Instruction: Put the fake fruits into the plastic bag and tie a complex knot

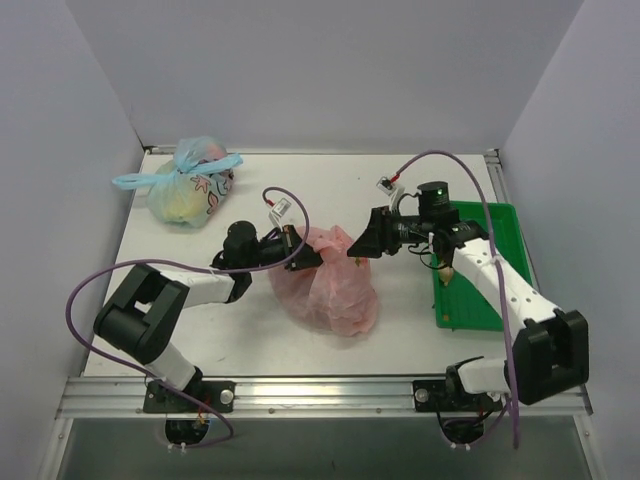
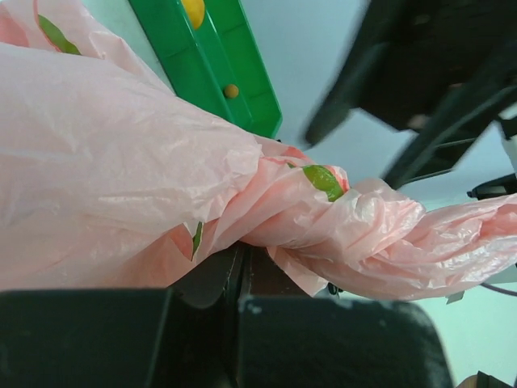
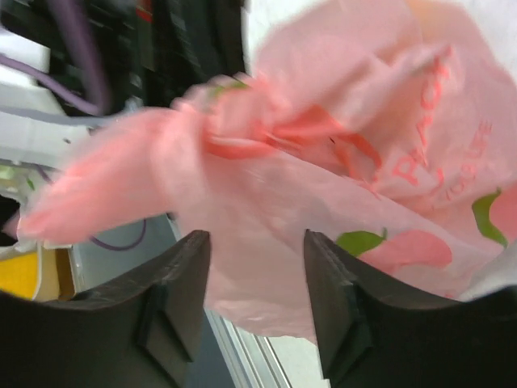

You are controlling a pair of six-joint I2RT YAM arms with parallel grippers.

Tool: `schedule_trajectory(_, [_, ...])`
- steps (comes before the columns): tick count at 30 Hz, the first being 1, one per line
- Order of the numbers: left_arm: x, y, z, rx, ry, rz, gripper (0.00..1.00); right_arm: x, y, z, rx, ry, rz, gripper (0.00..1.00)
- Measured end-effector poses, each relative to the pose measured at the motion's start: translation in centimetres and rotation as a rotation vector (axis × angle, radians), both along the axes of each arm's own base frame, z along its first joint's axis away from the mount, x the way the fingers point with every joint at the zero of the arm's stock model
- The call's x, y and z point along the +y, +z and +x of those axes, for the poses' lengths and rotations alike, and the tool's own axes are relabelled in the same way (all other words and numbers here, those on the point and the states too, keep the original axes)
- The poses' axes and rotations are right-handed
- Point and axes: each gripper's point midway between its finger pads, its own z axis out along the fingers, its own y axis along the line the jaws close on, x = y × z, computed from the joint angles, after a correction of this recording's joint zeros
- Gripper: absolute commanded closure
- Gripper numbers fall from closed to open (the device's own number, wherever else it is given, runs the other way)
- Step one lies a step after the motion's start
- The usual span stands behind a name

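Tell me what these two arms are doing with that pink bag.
Both arms are working on the pink plastic bag at mid-table. The left hand looks shut on its gathered top, which is twisted into a rope-like neck. The right hand faces that neck, open and gripping nothing. A yellow fruit sits in the green tray. A tied blue bag lies at the far left.

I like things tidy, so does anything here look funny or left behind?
Yes. The plastic bag already has its neck twisted up, yet a yellow fruit and a small orange piece still lie in the green tray, outside the bag. Nothing looks spilled or torn.
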Motion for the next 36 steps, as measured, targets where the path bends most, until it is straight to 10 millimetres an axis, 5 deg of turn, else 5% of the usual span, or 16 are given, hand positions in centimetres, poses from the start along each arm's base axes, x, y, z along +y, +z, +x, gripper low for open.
schedule_trajectory(3, [-0.1,0.0,-0.2,0.001,-0.011,0.0,1.0,0.4,-5.0,-0.9,0.126,0.014,-0.043,0.39])
schedule_trajectory(6, [-0.1,-0.1,-0.5,0.004,-0.02,0.001,1.0,1.2,-7.0,-2.1,0.18,0.04,-0.048,0.28])
schedule_trajectory(13, [-0.5,-0.3,-1.5,0.014,-0.053,0.001,1.0,5.5,-5.8,-3.8,0.132,0.132,0.038,0.17])
schedule_trajectory(20, [-0.2,1.2,-1.6,0.001,-0.079,-0.051,1.0,9.3,-6.1,-2.0,0.185,0.168,0.106,0.12])
schedule_trajectory(31, [0.8,4.1,-0.3,-0.054,-0.058,-0.102,1.0,11.0,-4.4,-2.8,0.133,0.229,0.173,0.08])
schedule_trajectory(36, [1.1,4.6,0.2,-0.076,-0.049,-0.117,1.0,9.3,-4.0,-3.1,0.1,0.234,0.13,0.07])
